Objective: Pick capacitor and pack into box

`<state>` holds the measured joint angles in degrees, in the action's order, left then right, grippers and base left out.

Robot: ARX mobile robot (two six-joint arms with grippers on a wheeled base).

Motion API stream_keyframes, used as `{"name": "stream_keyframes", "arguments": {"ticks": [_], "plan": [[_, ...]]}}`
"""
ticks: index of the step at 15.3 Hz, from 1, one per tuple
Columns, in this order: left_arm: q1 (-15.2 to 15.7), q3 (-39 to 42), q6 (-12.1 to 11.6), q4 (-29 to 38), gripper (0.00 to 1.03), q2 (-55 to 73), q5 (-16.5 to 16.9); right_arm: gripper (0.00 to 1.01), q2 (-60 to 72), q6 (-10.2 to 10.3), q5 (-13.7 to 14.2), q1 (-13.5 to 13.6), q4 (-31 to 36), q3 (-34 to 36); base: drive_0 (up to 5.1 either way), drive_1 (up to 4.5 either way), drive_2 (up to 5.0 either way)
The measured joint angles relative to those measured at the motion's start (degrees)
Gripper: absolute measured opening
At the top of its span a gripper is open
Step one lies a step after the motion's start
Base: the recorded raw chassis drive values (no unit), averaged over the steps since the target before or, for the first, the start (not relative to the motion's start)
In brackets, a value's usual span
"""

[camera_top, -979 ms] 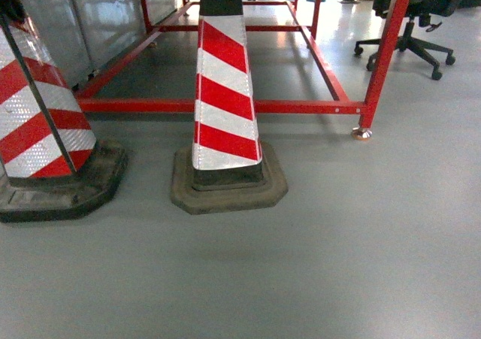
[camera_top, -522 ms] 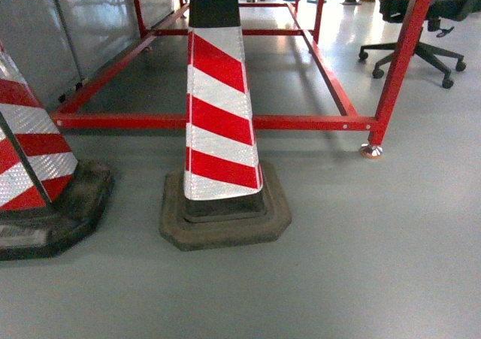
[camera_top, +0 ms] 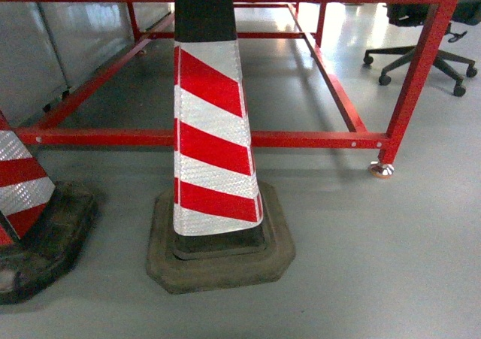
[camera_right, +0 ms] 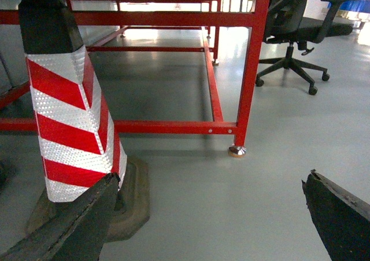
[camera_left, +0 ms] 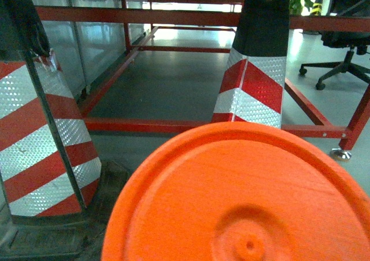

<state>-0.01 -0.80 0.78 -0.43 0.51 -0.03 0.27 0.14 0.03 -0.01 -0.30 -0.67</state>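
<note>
Item: task progress. We see the capacitor at the left gripper but no pink box in any view; the box lies outside the pictures, so where it is we cannot say. We judge nothing packed so far as shown, with the capacitor picked and packing left.

Item: right gripper (camera_right: 211,214). Two dark, worn fingers (camera_right: 75,226) stand spread apart at the bottom of the wrist view, bare grey floor (camera_right: 231,203) between them; nothing held.

Item: left gripper. Its wrist view is filled low by an orange disc (camera_left: 243,197); no fingers visible, but it holds the disc.

Item: containers. None in view; contents not recorded.

Item: surroundings. Ahead and left of the right gripper, a striped cone (camera_right: 72,116) on a rubber base; beyond it, a red frame (camera_right: 251,58) and an office chair (camera_right: 295,35). A second cone (camera_top: 22,196) sits at the head view's left edge.
</note>
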Motion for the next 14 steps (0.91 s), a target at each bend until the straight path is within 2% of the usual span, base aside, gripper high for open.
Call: {"name": "stream_keyframes", "arguments": {"ticks": [14], "plan": [[0.0,0.0,0.0,0.0,0.43,0.0,0.0,0.98,0.0,0.0,0.0,0.0,-0.1,0.0,0.0,0.00,0.0]]}}
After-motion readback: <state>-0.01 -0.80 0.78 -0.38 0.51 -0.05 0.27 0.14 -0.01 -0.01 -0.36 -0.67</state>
